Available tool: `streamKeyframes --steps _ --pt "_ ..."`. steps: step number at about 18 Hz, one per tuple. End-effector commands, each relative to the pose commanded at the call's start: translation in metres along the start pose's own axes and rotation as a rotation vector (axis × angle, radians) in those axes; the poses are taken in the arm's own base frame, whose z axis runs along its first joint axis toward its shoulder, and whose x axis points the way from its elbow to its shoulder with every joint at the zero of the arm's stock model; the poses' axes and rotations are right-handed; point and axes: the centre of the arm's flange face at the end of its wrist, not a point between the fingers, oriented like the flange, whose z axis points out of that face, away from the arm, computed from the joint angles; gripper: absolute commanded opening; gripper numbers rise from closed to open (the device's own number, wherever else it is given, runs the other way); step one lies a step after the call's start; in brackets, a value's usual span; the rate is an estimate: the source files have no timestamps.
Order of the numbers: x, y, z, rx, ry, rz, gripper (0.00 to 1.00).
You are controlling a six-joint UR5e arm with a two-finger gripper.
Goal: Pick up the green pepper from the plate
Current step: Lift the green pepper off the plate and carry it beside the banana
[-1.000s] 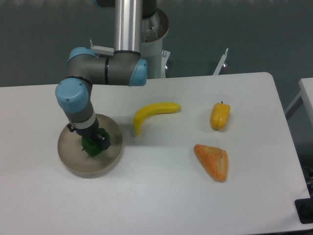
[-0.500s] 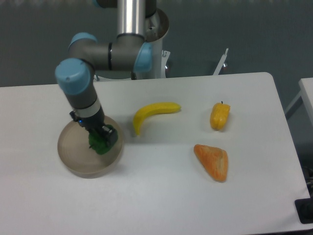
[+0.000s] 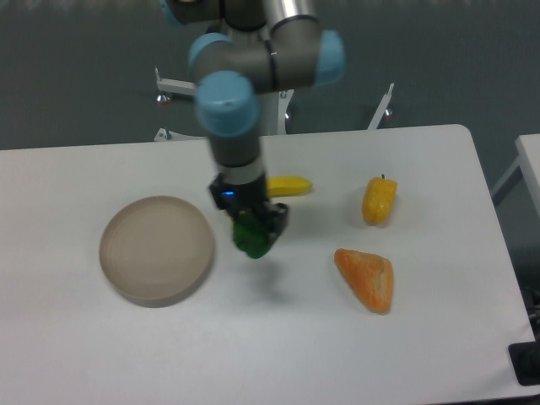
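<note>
On the left of the bench [image 3: 76, 354] sits the plate [image 3: 156, 250]. It is round and tan, and nothing lies in it now.

Just right of the plate hangs the tool [image 3: 253, 226], pointing straight down from the arm [image 3: 232, 110]. Its two fingers pinch the pepper [image 3: 251, 239] from both sides. The pepper is right under the tool, held at its top, with its green body hanging down. It looks to be up in the air, off the plate and well above the bench, with a faint shadow under it. So the pick-up seems done.

Behind the tool lies a banana [image 3: 289, 185], partly hidden by it. Farther right is a small yellow pepper [image 3: 379, 200] with a dark stem. Near it, closer to the front, lies an orange wedge [image 3: 366, 278].

The grip is what matters next. The pepper is round and shiny, so it could slip if the fingers let go a little.
</note>
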Motion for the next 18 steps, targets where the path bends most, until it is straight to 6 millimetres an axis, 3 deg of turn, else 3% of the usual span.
streamKeyframes --steps 3,8,11,18 --pt "-0.031 0.030 -0.012 -0.019 0.027 0.078 0.12" --pt "-0.079 0.074 0.004 -0.018 0.046 0.195 0.12" --pt "-0.099 0.076 0.005 -0.008 0.043 0.290 0.15" --pt "-0.112 0.078 0.004 -0.009 0.061 0.348 0.15"
